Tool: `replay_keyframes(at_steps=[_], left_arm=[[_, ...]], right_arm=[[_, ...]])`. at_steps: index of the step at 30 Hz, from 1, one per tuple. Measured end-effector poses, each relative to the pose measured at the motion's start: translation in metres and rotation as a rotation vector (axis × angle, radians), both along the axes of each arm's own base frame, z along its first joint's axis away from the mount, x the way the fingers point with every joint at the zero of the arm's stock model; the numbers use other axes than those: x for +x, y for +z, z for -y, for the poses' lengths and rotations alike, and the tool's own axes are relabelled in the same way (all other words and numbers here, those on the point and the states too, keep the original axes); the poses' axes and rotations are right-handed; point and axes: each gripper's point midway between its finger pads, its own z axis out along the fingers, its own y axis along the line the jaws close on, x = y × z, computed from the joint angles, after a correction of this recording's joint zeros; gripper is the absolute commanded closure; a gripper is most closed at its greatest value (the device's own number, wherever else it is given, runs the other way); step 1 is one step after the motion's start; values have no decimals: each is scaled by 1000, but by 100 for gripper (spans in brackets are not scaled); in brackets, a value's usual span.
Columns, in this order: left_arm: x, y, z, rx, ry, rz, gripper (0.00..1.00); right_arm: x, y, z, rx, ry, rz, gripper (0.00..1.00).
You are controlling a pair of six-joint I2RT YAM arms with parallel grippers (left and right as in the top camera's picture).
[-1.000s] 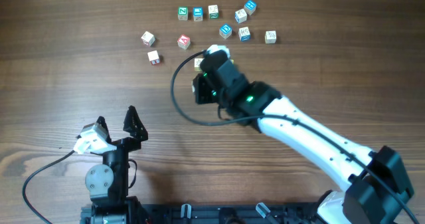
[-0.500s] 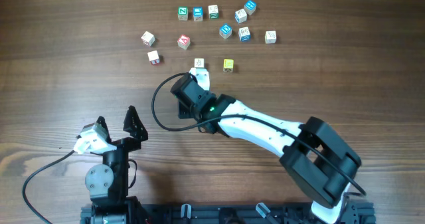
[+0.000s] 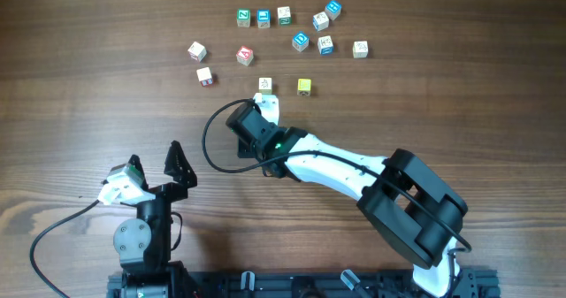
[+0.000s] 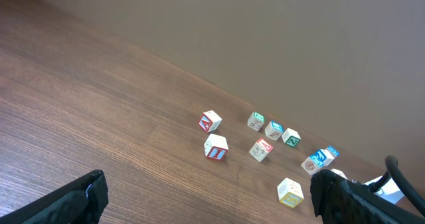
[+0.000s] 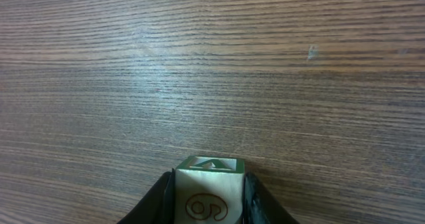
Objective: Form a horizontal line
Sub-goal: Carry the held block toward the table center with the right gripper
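Pinching a cream cube (image 5: 209,192) near the yellow cube (image 3: 303,87), right jaws; left jaws spread

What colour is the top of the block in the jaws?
Green on cream. The block shows best in right wrist view.

My view looks like a robotics lab: brown wood-grain bench (image 3: 80,95), white-and-black robot arm (image 3: 340,167) and black robot arm (image 3: 155,205) at its near edge, loose black cable (image 3: 206,139), plain beige wall (image 4: 299,31) behind.
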Motion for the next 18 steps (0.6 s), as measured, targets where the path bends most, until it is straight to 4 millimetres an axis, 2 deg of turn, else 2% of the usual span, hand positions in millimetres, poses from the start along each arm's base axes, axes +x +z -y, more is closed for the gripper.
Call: replay_keyframes(at_steps=[5, 7, 8, 12, 14, 18], left_arm=[[0, 0, 0, 0, 0, 0, 0], [0, 0, 0, 0, 0, 0, 0], [0, 0, 0, 0, 0, 0, 0], [0, 0, 0, 0, 0, 0, 0], [0, 0, 0, 0, 0, 0, 0], [0, 0, 0, 0, 0, 0, 0]], right_arm=[[0, 0, -1, 5, -6, -1, 47], [0, 0, -1, 6, -7, -2, 43], [1, 0, -1, 8, -9, -2, 38], [1, 1, -2, 12, -9, 3, 37], [1, 1, -2, 12, -9, 2, 46], [1, 1, -2, 13, -9, 3, 43]])
